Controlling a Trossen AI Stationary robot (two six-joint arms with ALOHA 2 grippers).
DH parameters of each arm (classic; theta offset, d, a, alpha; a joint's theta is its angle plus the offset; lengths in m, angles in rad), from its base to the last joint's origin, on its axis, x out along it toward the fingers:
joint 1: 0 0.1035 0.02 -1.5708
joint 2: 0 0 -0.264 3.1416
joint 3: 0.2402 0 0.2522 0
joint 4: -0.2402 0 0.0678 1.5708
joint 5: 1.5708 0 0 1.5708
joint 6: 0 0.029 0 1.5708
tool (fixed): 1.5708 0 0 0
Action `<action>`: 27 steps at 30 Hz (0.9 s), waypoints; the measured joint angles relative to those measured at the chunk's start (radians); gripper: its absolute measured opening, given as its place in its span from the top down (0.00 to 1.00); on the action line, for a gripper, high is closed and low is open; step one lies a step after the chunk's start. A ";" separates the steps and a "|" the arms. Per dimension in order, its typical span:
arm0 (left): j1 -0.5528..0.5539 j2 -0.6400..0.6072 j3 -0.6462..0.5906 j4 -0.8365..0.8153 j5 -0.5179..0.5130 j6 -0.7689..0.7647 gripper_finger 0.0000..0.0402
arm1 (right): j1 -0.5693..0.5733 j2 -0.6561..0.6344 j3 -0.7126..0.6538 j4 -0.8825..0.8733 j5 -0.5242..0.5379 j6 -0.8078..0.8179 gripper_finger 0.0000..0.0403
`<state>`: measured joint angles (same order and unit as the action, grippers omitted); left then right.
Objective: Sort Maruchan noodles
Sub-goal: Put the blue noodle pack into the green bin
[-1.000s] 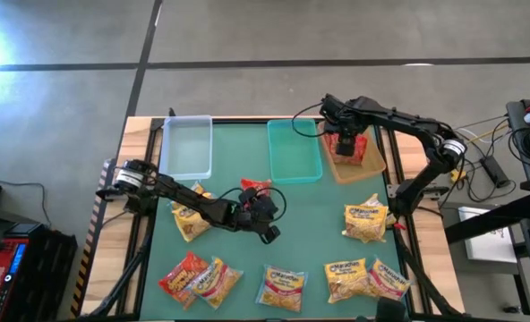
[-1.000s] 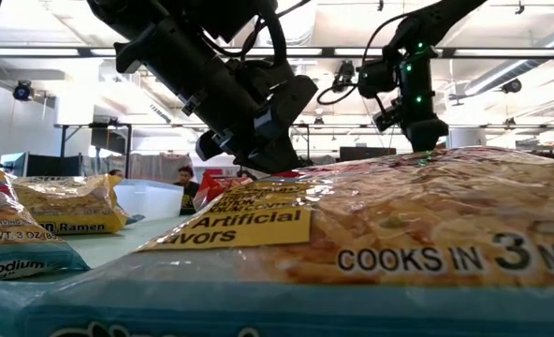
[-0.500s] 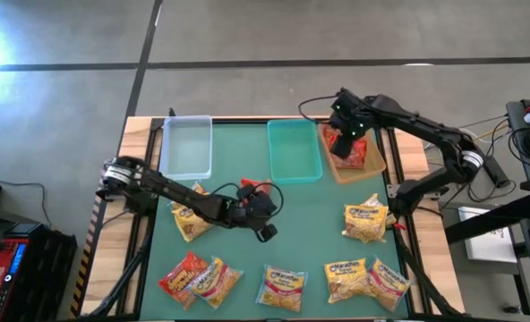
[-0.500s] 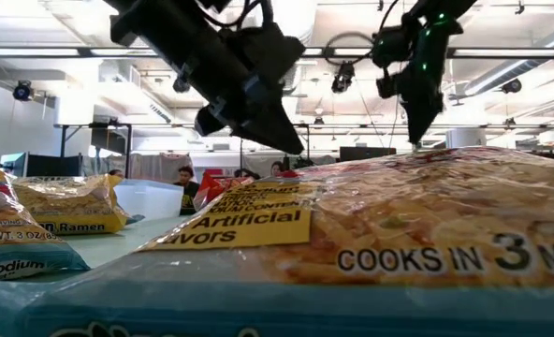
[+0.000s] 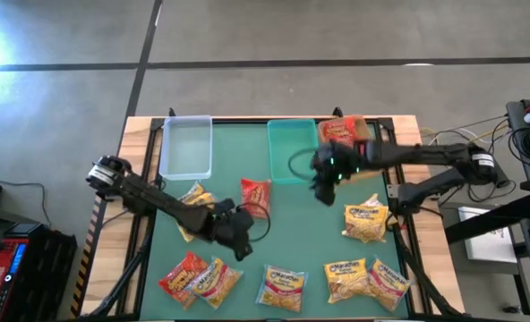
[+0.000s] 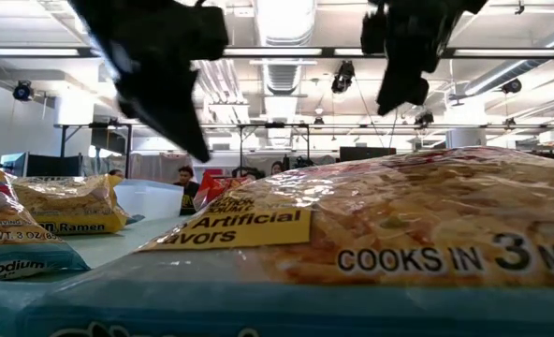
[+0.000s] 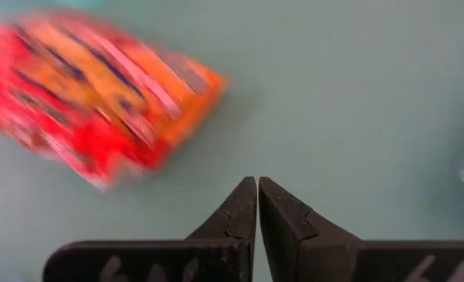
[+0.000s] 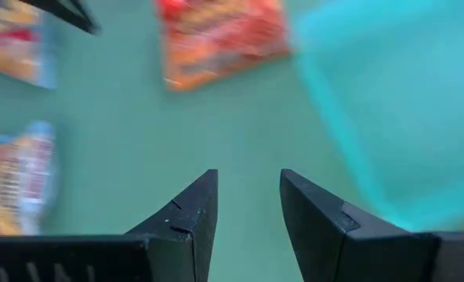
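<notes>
A red noodle packet [image 5: 255,195] lies flat on the green mat near the middle, also seen in the left wrist view [image 7: 91,90] and the right wrist view [image 8: 220,35]. More red packets [image 5: 341,132] rest in the tan bin [image 5: 372,163]. Several yellow, red and mixed packets [image 5: 283,286] lie along the near edge. My left gripper [image 5: 241,246] [image 7: 257,184] hovers shut, near-left of the red packet. My right gripper [image 5: 322,190] [image 8: 249,176] hovers open over the mat beside the teal bin [image 5: 294,148], right of the red packet.
An empty clear bin [image 5: 186,148] sits at the far left. A yellow packet [image 5: 198,194] lies under the left arm, and another [image 5: 365,219] lies near the right edge. In the low view, one packet [image 6: 371,243] fills the foreground. Bare mat lies between the two grippers.
My right gripper has swung away from over the tan bin, toward the table's left and near side, to the mat beside the teal bin. My left gripper has drawn back toward the near edge, away from the red packet, which now lies flat on the mat.
</notes>
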<state>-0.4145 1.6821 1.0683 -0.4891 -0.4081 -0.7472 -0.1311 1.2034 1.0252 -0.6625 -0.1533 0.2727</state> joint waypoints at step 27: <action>-0.175 0.209 -0.002 0.701 0.241 -0.035 1.00 | 0.593 0.258 -0.181 0.756 0.024 0.516 0.68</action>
<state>-0.5892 1.8914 1.0664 0.2123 -0.1670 -0.7818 0.4621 1.4612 0.8440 0.0937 -0.1295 0.7883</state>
